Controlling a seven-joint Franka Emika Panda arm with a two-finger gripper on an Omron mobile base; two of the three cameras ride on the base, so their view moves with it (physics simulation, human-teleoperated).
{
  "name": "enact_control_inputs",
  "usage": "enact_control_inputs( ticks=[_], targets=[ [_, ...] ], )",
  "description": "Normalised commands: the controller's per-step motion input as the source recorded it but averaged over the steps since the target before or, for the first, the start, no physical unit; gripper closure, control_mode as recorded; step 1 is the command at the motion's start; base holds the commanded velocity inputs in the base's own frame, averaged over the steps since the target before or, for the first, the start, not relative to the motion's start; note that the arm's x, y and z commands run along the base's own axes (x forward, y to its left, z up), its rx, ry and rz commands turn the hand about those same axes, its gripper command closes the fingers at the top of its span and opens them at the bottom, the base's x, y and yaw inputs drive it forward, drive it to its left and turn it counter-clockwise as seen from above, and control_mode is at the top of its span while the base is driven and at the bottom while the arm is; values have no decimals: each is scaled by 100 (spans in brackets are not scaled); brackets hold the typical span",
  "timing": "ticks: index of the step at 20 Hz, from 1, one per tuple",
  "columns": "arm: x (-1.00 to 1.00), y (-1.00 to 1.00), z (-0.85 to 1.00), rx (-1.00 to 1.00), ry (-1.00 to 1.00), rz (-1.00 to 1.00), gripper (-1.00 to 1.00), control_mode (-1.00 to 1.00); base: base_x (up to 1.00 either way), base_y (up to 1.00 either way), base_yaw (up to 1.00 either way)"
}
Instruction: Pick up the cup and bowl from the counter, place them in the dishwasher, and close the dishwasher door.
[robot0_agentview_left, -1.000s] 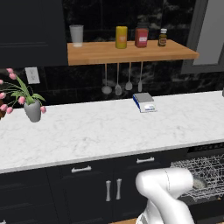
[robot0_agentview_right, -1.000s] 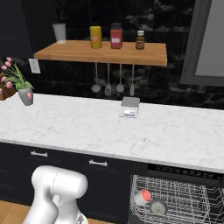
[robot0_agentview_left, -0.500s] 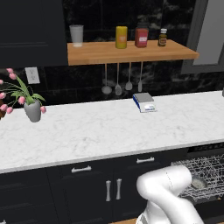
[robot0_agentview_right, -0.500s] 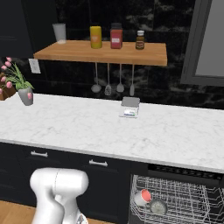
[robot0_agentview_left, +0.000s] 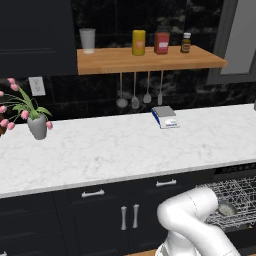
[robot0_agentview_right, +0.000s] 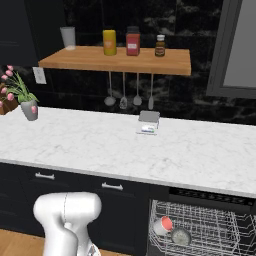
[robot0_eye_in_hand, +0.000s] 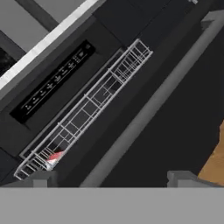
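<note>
The dishwasher (robot0_agentview_right: 205, 225) sits at the lower right of the right base view, with its wire rack pulled out. A red cup (robot0_agentview_right: 163, 226) and a grey bowl (robot0_agentview_right: 180, 236) lie in the rack, just beside each other. The white counter (robot0_agentview_right: 150, 150) runs across the middle. In the hand view, the dishwasher door (robot0_eye_in_hand: 175, 118) is partly raised, and the gripper (robot0_eye_in_hand: 111, 178) fingers stand wide apart, holding nothing.
</note>
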Motion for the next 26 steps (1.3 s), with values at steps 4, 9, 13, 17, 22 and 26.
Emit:
enact_control_inputs(
  ticks=[4, 9, 13, 17, 22, 26],
  targets=[
    [-11, 100, -100, 1, -16, 42, -100, -100, 0, 0, 0],
    [98, 100, -100, 10, -18, 3, -100, -100, 0, 0, 0],
    [100, 24, -100, 21, -28, 7, -100, -100, 0, 0, 0],
    [100, -33, -98, 28, -21, 8, -100, -100, 0, 0, 0],
    [100, -9, -63, 28, -22, 2, -100, -100, 0, 0, 0],
    [100, 60, -25, 31, -45, 1, -100, -100, 0, 0, 0]
  ],
)
